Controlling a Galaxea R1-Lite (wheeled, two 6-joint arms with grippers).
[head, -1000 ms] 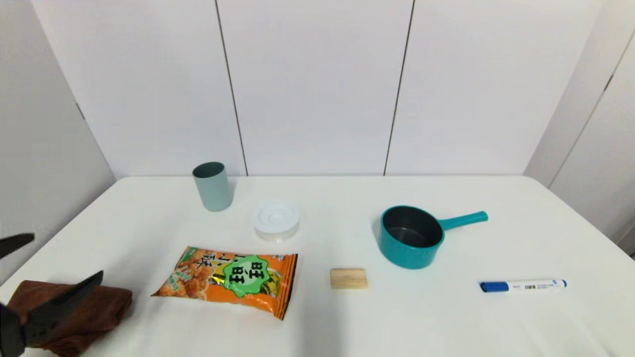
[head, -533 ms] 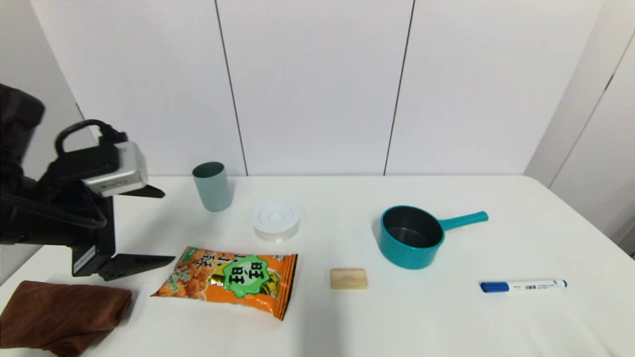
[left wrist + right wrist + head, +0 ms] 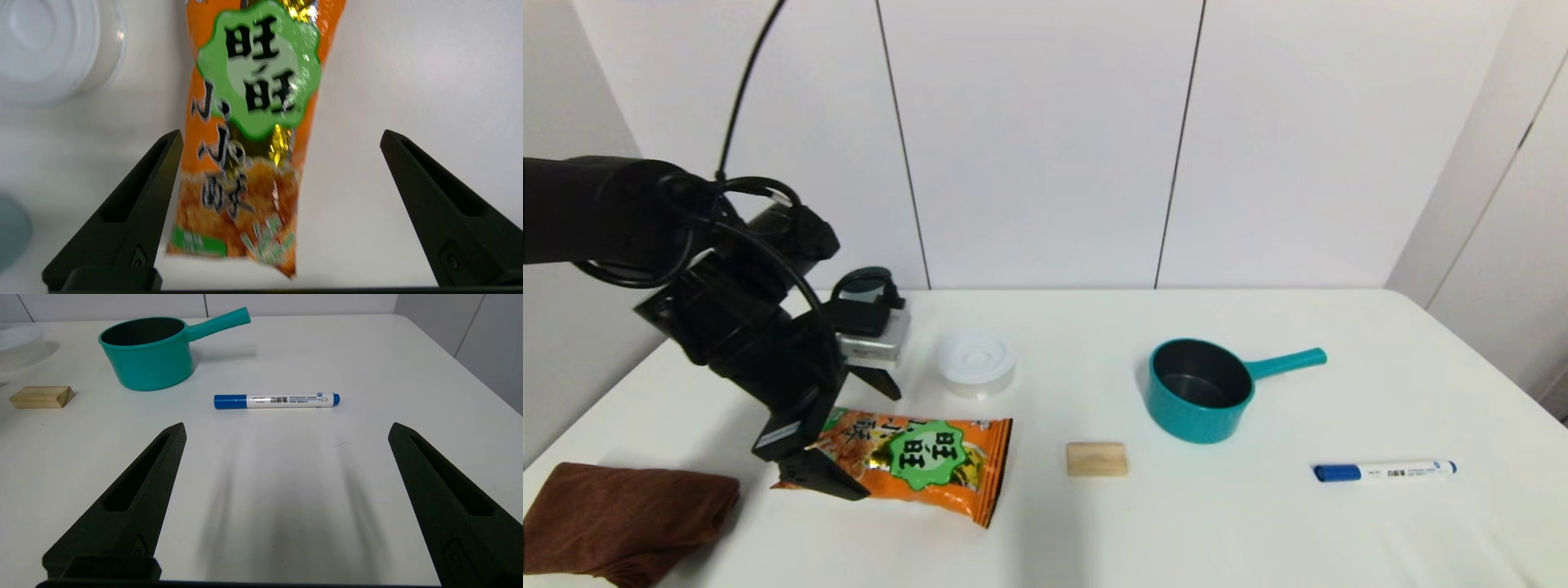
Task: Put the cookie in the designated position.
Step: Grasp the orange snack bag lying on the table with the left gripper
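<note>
The cookie [image 3: 905, 460], an orange snack bag with a green scalloped badge, lies flat on the white desk [image 3: 1258, 531], toward the robot's left and near the front edge. Nothing has lifted it yet: it rests fully on the desk surface. The left tool [image 3: 858, 437] is poised at the bag's left end with its two black fingers spread wide. From the left wrist view the bag [image 3: 249, 134] runs lengthwise between the fingers [image 3: 135, 212]; one finger looks just beside the bag's long edge, while the other stands well clear on bare desk. The fingertips have not yet reached the desk.

So, as I judge it, the task is barely begun. The approach looks nearly done, but the closing, the lift, the carry and the setting down are all left. Where the bag should go carries no marker that I can see.

Around the bag: a white lidded round container [image 3: 978, 363] behind it, a grey-green cup [image 3: 870, 286] partly hidden by the left arm, a brown cloth [image 3: 621, 514] at the front left corner, a small wooden block [image 3: 1097, 458] to the right, then a teal saucepan [image 3: 1201, 390] and a blue-capped whiteboard marker [image 3: 1384, 470].

The right tool [image 3: 286, 502] hangs idle over bare desk short of the marker, its fingers wide apart and holding nothing.
</note>
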